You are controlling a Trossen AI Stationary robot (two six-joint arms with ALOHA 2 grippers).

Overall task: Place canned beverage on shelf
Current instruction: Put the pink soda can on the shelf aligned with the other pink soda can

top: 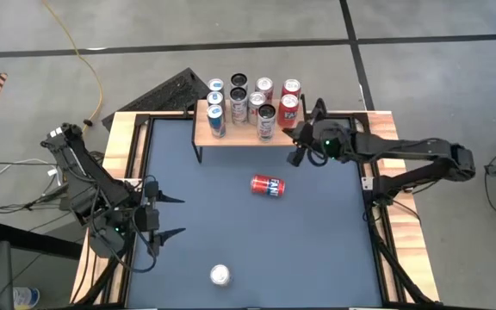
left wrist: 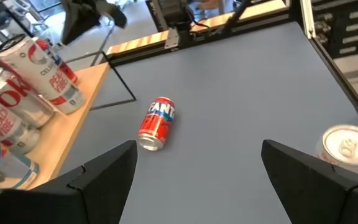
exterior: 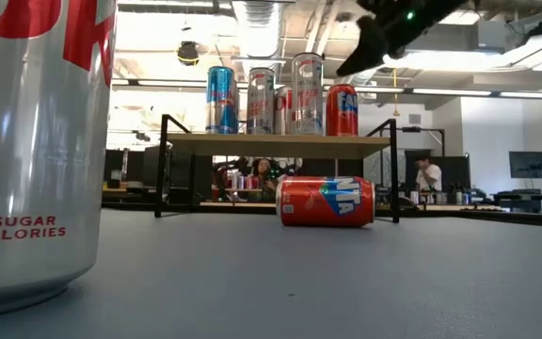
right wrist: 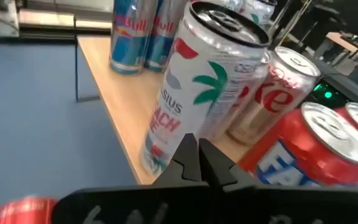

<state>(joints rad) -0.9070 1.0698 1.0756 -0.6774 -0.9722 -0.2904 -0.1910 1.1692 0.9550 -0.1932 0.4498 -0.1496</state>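
The right gripper [top: 299, 145] hangs in the air just beside the right end of the shelf [top: 231, 136], its two dark fingers [right wrist: 194, 158] pressed together with nothing between them. Directly ahead of it on the light wooden top stands a tall white can [right wrist: 194, 93] with a palm tree and partly readable "Celsius" and "Peach" lettering. Beside that are a silver Diet Coke can [right wrist: 272, 93], two red Fanta cans [right wrist: 303, 152] and, further along, three blue Red Bull cans [right wrist: 145, 34].

On the dark table mat in front of the shelf, a red Fanta can [top: 267, 185] lies on its side, untouched.

Near the front edge stands a silver can [top: 220, 275] reading "sugar" and "calories".

The left gripper [top: 169, 216] waits at the table's left side, fingers spread wide, empty.
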